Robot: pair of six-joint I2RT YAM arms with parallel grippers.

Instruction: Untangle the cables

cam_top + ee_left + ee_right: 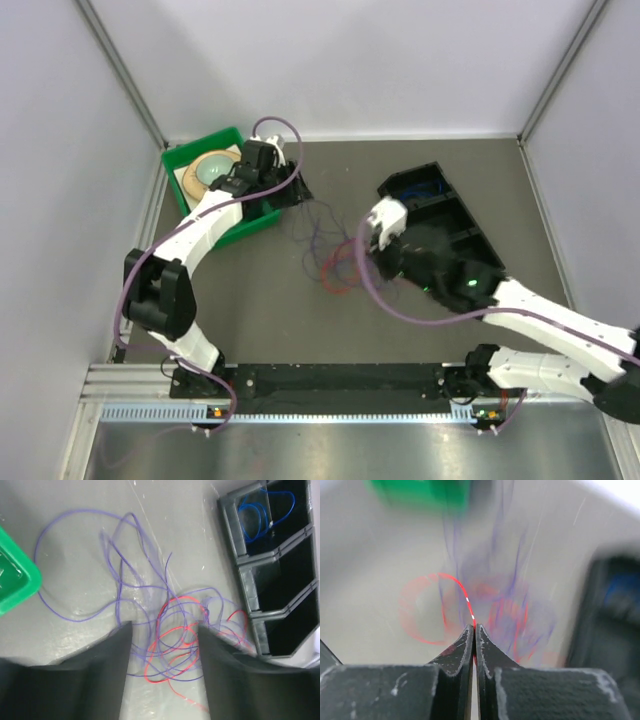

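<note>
The cables (330, 250) lie as a loose tangle of thin purple and red loops on the grey table between the two arms. In the left wrist view the cable tangle (170, 640) sits below and between the dark fingers (100, 670) of my left gripper (165, 626), which is open and holds nothing. One wide purple loop (75, 615) spreads out to the left. My right gripper (474, 626) is shut on a red cable (455, 582) that rises from its fingertips. From above, my right gripper (365, 243) is at the tangle's right side, and my left gripper (295, 188) is beside the green bin.
A green bin (200, 145) holding a round dish (213, 168) stands at the back left. A black divided bin (247, 587) stands to the right, with a blue cable (257, 515) coiled in its far compartment. Grey walls close in the table.
</note>
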